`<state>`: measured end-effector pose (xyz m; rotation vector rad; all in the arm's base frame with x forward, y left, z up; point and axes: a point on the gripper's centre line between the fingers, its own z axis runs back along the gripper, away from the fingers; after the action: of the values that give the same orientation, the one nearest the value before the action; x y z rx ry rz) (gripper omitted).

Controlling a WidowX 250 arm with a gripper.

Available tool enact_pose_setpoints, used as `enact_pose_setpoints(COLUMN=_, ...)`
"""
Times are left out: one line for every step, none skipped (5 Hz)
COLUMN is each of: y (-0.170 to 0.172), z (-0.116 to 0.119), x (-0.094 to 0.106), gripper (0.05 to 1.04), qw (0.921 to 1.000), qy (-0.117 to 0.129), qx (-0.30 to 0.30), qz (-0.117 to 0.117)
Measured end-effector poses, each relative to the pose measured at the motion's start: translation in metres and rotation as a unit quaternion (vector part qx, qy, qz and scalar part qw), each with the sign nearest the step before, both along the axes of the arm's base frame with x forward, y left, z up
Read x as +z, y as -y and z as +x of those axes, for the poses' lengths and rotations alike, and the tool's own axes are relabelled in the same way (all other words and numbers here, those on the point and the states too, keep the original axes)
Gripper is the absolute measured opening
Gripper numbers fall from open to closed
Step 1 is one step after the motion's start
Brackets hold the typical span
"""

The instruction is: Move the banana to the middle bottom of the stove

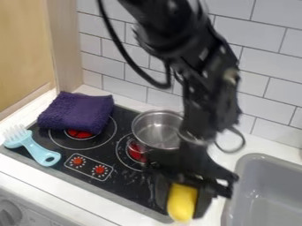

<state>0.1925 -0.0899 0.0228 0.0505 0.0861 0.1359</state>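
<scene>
Banana [182, 203] sits pinched in the gripper [182, 201] near the stove's [125, 186] front corner, grasp seemingly done, carrying to its bottom middle next.

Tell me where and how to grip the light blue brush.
Take the brush by the slim stretch of handle between its head and the holed end, coming from above and closing across the handle's width. Nothing lies on it, and that stretch looks narrow enough to pinch, clear of the bristles. The gripper holds the banana, so set that down first.
</scene>
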Motion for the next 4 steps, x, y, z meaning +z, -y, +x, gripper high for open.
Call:
enact_pose_setpoints(y=-0.025, z=-0.006, x=0.019, gripper=0.591, qw=0.9957, qy=0.022, qx=0.090, qz=-0.007)
enact_pose_setpoints(y=-0.052, z=-0.012, x=0.033, gripper=0.591, qw=0.9767, qy=0.038, qx=0.211, qz=0.003)
enact_pose_setpoints(y=-0.077, z=-0.008, x=0.033, gripper=0.591, qw=0.9418, qy=0.042, qx=0.334, qz=-0.006)
enact_pose_setpoints(y=-0.096, z=-0.002, x=0.030, gripper=0.591, qw=0.8956, qy=0.049, qx=0.442, qz=-0.017)
